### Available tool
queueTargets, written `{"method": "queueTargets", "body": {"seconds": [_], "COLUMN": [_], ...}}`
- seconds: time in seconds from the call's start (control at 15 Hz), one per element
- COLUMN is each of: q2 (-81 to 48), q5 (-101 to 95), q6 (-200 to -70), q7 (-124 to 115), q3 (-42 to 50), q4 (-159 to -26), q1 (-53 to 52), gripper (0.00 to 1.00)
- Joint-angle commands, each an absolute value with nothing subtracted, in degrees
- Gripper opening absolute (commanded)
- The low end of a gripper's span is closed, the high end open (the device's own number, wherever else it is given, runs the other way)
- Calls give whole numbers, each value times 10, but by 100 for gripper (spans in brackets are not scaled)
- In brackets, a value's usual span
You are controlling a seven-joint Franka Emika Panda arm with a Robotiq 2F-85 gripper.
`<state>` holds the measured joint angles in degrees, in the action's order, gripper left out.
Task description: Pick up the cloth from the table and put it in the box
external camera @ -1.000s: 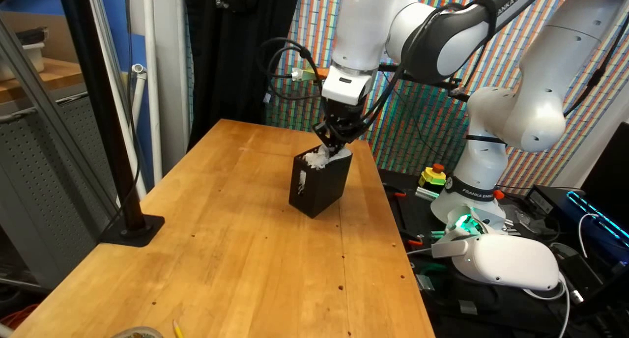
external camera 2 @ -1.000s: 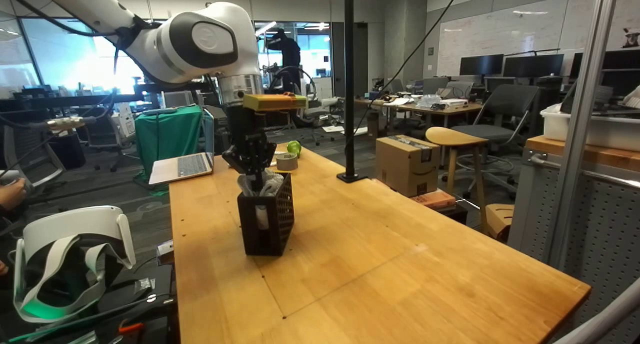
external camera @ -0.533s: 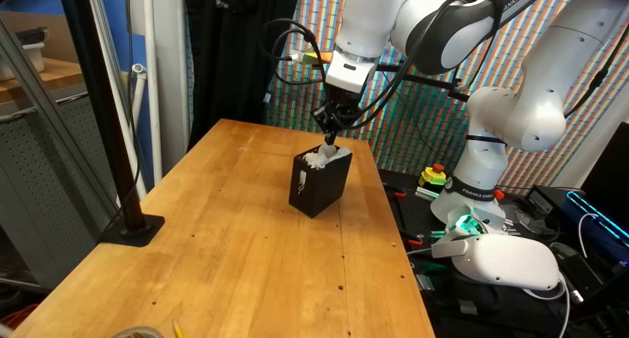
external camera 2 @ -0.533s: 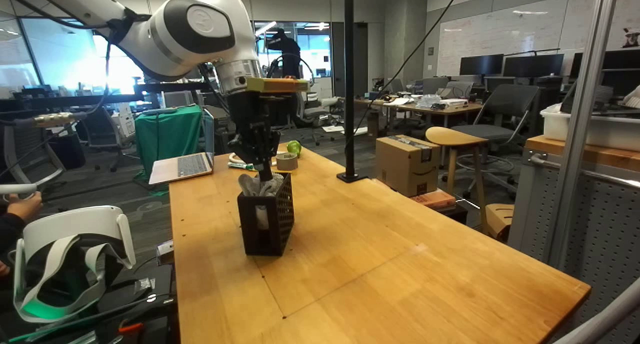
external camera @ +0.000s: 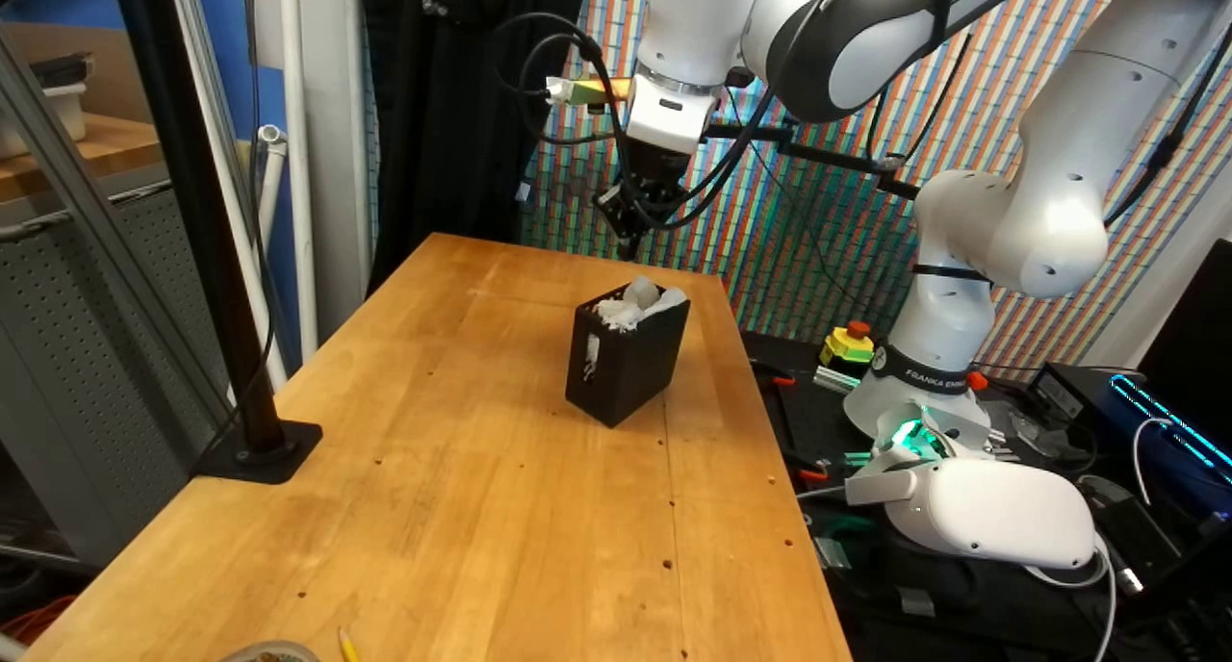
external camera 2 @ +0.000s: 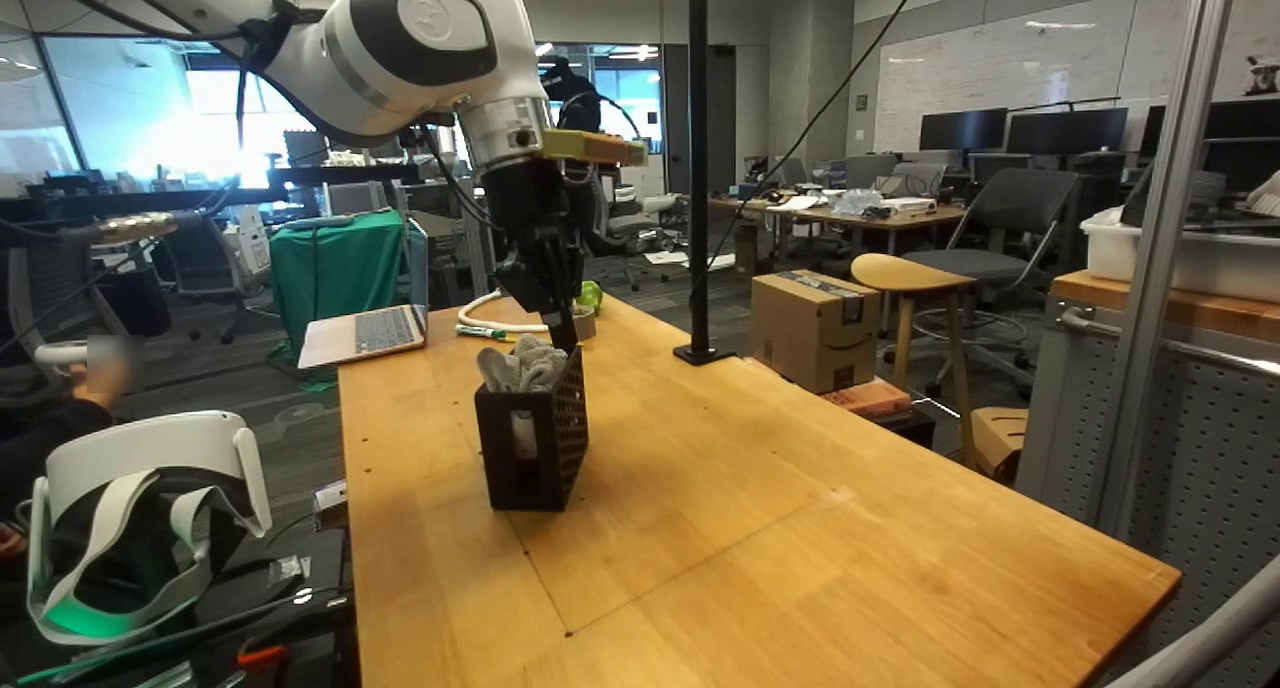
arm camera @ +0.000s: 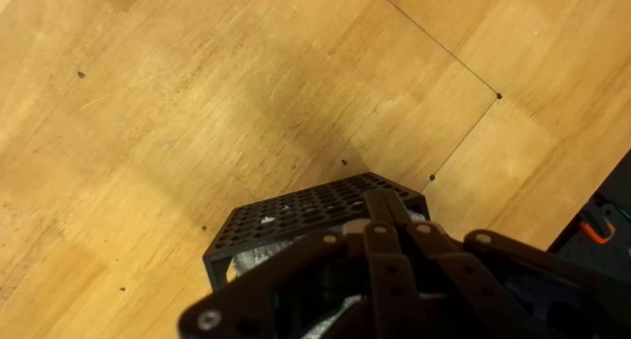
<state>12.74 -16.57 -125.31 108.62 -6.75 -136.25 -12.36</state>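
a wooden table stretches under and around the black box, which stands upright on it, one side pierced with holes. my white arm arches high, well above the box's rim. a black pole rises from the tabletop, well apart from the box. in an exterior view, an open laptop sits beyond the box; in both exterior views, a white headset rests off the table, well apart from the box. my gripper hangs near the box, higher than its rim, drawn fully narrow, its two fingertips pressed together along a single seam that shows in the wrist view. the grey cloth lies bunched inside the box, its folds cresting above the rim and apart from my fingertips; pale fabric shows through an opening in the box's end wall. off the table, beyond the box in an exterior view, sits a yellow unit with a red button. a yellow pencil, partly cut off, lies well away from the box.
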Motion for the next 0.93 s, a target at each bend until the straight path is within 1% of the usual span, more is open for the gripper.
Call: {"method": "queueTargets", "body": {"seconds": [0.0,0.4,0.87], "q2": [98,54,53], "q5": [-147,-94,-54], "q6": [-1257,-1261,-1261], "q7": [1125,1154,1157], "q3": [-78,-93,-100], "q4": [-1321,-1281,-1290], "q1": [-137,-143,-140], "gripper": [5,5,5]}}
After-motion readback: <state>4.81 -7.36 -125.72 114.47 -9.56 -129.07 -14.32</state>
